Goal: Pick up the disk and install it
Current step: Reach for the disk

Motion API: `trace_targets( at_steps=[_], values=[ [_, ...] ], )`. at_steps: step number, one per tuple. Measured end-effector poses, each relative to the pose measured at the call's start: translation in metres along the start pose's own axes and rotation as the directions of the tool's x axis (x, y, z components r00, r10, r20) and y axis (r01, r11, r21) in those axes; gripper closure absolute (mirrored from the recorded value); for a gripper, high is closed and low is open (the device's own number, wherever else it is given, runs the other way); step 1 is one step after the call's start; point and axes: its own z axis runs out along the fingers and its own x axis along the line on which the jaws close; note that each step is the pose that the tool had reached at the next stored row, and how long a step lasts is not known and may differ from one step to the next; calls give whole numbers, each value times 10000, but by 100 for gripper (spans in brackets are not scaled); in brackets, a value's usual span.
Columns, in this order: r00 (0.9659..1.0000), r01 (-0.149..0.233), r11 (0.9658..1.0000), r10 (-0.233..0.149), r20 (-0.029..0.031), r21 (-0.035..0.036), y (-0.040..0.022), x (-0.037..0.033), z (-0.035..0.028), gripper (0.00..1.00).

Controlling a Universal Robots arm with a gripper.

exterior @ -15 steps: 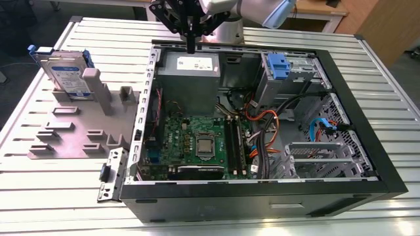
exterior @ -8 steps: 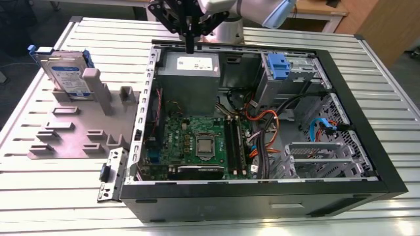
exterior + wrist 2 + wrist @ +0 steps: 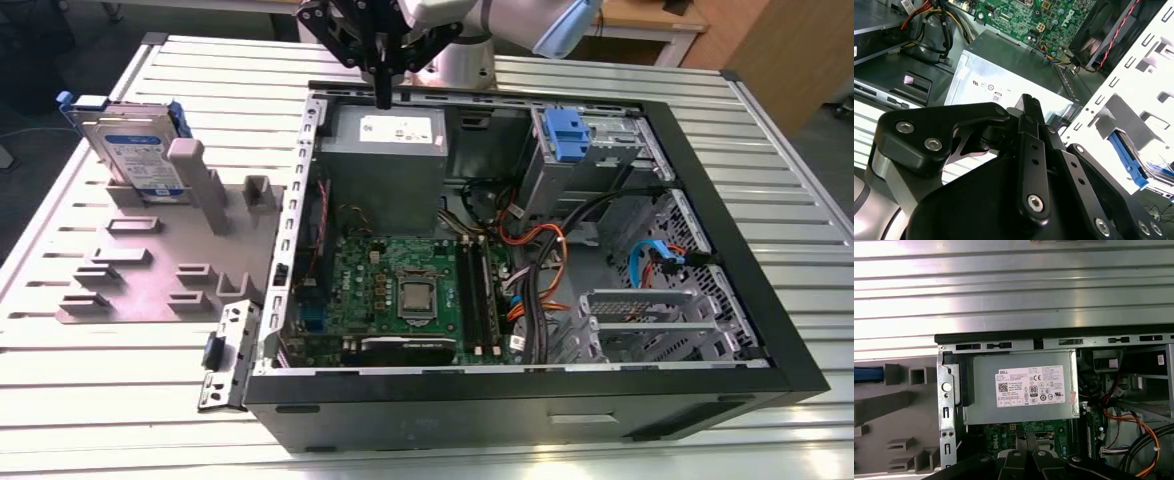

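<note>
The disk (image 3: pixel 134 150), silver-grey with a white-and-blue label and blue side rails, stands on edge in a grey holder block (image 3: pixel 147 270) at the exterior view's left, outside the open computer case (image 3: pixel 747 330). My gripper (image 3: pixel 384 92) hangs over the case's back edge, above the grey power supply box (image 3: pixel 387 140), well to the right of the disk. Its fingers are shut together with nothing between them. In the second wrist view the fingertips (image 3: pixel 1029 107) meet over that box. In the first wrist view a blue rail end (image 3: pixel 866 374) shows beside the holder.
Inside the case lie a green motherboard (image 3: pixel 400 290), orange and black cables (image 3: pixel 554 260), a metal drive cage with a blue latch piece (image 3: pixel 567 135) at the back right, and another cage (image 3: pixel 654 320) at the front right. The ribbed metal table (image 3: pixel 107 400) surrounds everything.
</note>
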Motion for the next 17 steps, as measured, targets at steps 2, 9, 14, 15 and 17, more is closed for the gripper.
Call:
trace_targets(
  at_steps=[2,9,14,15,17],
  values=[
    [10000,0,10000,0,0,0,0,1,0,89],
    [10000,0,10000,0,0,1,-1,20,-1,89],
    [10000,0,10000,0,0,0,-2,32,-1,89],
    [10000,-1,10000,1,0,1,-3,38,-1,89],
    [10000,0,10000,0,0,2,-4,57,-2,89]
  ],
)
